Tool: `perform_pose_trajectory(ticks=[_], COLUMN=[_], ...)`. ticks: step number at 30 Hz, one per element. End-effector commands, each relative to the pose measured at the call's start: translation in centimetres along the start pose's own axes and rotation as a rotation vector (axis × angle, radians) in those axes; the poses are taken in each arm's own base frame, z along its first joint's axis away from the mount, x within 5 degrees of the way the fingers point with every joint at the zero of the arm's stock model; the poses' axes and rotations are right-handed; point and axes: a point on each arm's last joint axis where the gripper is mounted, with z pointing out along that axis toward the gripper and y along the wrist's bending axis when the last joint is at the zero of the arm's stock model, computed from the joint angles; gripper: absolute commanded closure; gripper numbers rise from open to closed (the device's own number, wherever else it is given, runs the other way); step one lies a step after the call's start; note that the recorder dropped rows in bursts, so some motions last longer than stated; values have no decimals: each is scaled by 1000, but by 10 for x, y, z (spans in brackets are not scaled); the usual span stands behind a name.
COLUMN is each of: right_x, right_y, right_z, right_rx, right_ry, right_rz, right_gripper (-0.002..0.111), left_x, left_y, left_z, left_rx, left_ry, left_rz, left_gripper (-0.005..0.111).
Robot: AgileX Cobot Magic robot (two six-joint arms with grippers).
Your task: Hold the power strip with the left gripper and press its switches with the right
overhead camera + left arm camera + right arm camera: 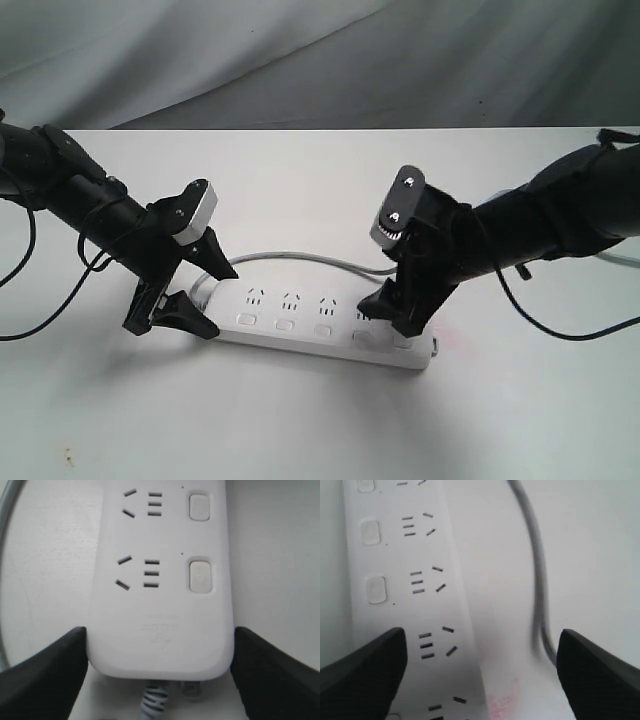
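The white power strip [320, 325] lies flat on the table, its grey cord [300, 257] looping behind it. My left gripper [218, 300] is shut on the strip's cord end; in the left wrist view both black fingers [55, 670] press the sides of the power strip [160, 620], with two switches [200, 576] ahead. My right gripper [390, 315] stands open over the strip's other end. One of its fingertips [405, 325] hovers above the strip. In the right wrist view the right gripper [480, 640] straddles the strip's [405, 605] far edge.
The white table [320, 420] carries only the strip and cord [537, 570]. A faint pink stain [502, 700] marks the tabletop beside the strip. Grey backdrop cloth [300, 50] hangs behind the table's far edge. Black cables [560, 325] trail from both arms.
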Motion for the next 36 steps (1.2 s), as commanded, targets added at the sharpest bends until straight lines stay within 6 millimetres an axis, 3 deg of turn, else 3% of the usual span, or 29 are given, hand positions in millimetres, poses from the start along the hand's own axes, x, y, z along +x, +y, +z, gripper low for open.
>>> perform_pose_trajectory(ticks=[1, 8, 15, 28, 36], right_x=[12, 20, 40, 55, 55], right_y=[-17, -24, -12, -7, -8], right_z=[-22, -35, -25, -6, -6], right_rx=[-15, -86, -58, -107, -104], right_ry=[-53, -125, -105, -72, -72], right_rz=[50, 59, 73, 90, 86], right_gripper=[33, 33, 33, 33, 33], left_x=[-5, -5, -5, -5, -5], left_y=[-1, -1, -1, -1, -1], left_z=[0, 0, 0, 0, 0], left_rx=[11, 11, 11, 11, 11], left_ry=[-22, -22, -22, -22, -22], left_rz=[-2, -2, -2, -2, -2], left_gripper=[59, 59, 59, 59, 59])
